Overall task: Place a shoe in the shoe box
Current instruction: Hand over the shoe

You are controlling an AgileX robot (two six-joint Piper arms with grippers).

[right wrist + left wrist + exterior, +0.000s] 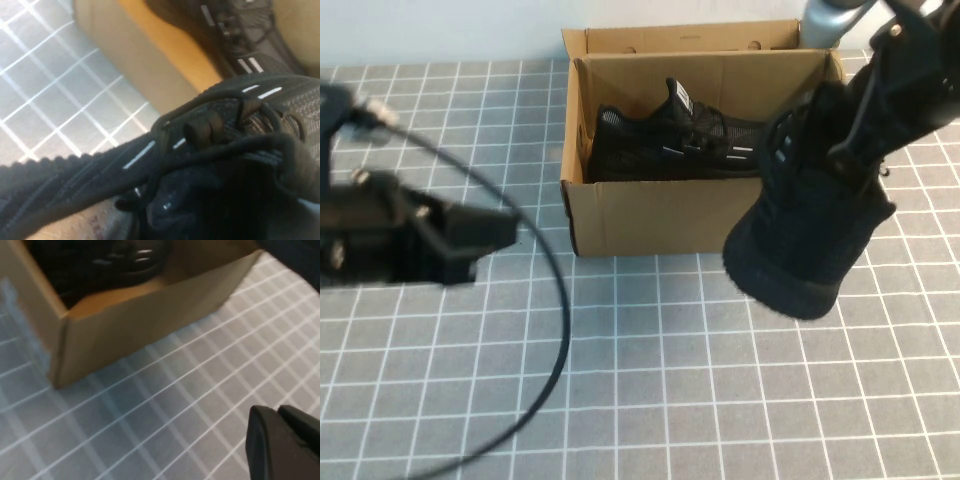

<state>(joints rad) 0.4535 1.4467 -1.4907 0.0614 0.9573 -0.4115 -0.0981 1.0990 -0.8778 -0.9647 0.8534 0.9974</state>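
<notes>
Shoe (810,235) hangs from my right gripper (855,140), which is clamped on its collar so that the toe droops down and the sole faces out; I hold it by the opening because that is the one stiff edge the fingers can pinch. It sits in the air just in front of the box's (650,215) front right corner, overlapping the front wall in the high view and clear of the tiled table (650,380). The box stands with its lid flap folded back, which leaves the top open for a drop from above. Its matching shoe (680,140) already lies on its side inside, along the back of the box, so the free room seems to be nearer the front wall. My left gripper (460,240) waits well to the left of the box, high over the table; I cannot tell whether it is open or closed.
</notes>
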